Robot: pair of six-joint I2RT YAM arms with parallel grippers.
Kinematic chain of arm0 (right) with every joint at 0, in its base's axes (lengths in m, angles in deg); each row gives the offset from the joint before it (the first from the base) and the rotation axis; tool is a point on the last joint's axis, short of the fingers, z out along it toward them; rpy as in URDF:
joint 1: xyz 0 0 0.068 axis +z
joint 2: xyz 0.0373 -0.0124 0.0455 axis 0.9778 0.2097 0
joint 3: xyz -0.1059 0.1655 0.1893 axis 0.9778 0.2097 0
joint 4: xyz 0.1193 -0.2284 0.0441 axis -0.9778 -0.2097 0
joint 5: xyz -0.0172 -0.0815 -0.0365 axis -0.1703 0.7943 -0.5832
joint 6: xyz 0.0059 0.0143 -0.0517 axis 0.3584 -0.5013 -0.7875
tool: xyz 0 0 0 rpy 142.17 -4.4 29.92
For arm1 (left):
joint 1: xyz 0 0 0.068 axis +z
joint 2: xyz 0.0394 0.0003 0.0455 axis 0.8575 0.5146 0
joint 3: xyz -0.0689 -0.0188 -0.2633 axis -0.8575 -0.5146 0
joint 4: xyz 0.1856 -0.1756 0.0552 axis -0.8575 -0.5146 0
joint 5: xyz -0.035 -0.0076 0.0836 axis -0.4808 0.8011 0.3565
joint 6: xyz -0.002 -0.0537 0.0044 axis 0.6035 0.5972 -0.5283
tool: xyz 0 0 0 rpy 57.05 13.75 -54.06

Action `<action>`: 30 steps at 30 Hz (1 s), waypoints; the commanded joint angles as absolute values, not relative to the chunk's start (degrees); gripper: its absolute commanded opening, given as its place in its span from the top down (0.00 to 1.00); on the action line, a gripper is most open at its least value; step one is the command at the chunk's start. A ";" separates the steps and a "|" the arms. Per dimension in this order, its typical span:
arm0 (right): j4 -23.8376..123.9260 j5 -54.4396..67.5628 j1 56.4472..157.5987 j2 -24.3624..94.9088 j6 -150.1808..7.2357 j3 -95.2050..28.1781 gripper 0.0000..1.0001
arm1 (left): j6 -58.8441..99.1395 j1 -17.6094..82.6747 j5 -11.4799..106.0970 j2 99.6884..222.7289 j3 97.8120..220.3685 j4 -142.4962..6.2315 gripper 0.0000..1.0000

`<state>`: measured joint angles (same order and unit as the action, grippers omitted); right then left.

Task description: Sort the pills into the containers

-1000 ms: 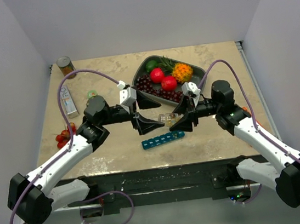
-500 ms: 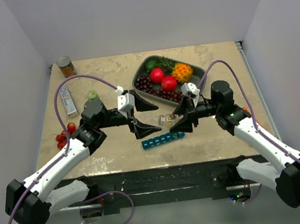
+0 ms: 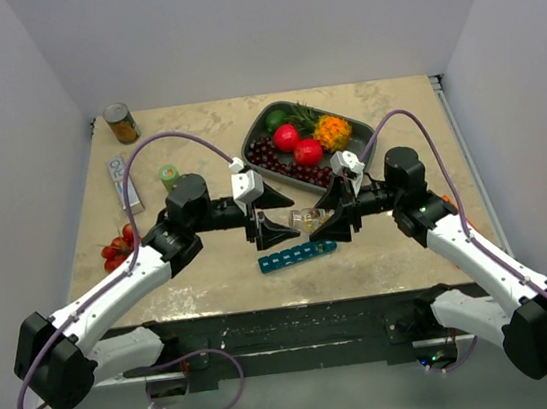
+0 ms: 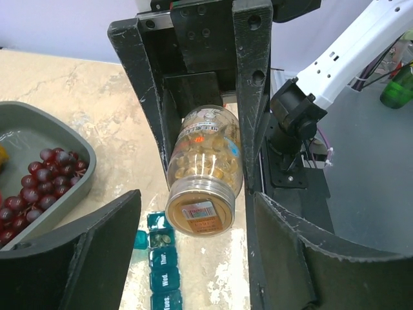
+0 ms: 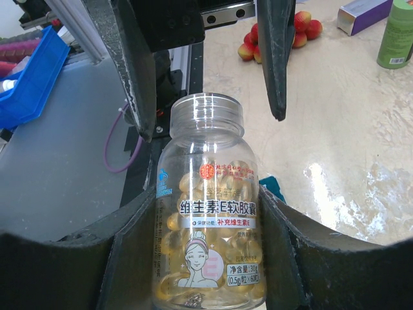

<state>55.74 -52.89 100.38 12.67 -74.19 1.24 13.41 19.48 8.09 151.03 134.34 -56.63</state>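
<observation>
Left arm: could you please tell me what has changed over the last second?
The left gripper drew back to the left, then came in again toward the pill bottle, its jaws open and not gripping it. The right gripper kept holding the bottle; the pill organiser and fruit tray stayed put.

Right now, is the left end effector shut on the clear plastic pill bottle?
No, the left end effector is open, clear of the bottle that the right end effector grips.
</observation>
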 commanded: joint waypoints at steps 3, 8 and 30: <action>56.53 -53.65 100.31 12.38 -74.07 0.20 1.00 | 11.12 18.34 7.76 151.81 137.28 -55.38 0.41; 56.79 -53.74 100.31 12.29 -73.72 0.37 1.00 | 6.66 18.08 6.79 152.25 137.90 -58.54 0.65; 58.02 -53.83 100.48 12.11 -72.57 0.99 1.00 | -9.19 15.44 11.45 149.96 140.27 -68.13 1.00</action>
<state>56.70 -52.93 100.38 12.69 -75.63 1.35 -6.20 15.88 11.30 150.68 139.54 -69.59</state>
